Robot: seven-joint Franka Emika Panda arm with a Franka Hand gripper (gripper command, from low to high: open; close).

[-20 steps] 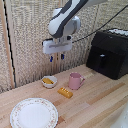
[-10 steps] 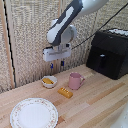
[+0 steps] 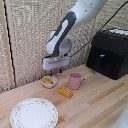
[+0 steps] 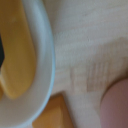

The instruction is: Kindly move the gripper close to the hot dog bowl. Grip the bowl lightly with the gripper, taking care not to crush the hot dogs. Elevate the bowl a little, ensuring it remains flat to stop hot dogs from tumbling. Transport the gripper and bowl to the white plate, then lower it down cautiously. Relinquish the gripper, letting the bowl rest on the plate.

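The large round white plate with a floral rim (image 3: 34,113) lies bare. The small round white hot dog bowl (image 3: 49,82), just under the dark blue-tipped gripper (image 3: 56,72), is ungrasped. The gripper has dropped closer since a second ago, so the approach is nearly done. Finger spread is wide.

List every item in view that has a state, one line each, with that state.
tool: hovering just above the bowl, holding nothing; open
hot dog bowl: upright on the table, filled, not gripped
hot dogs: inside the bowl
white plate: flat, bare
pink mug: upright
loose hot dog: lying on the table
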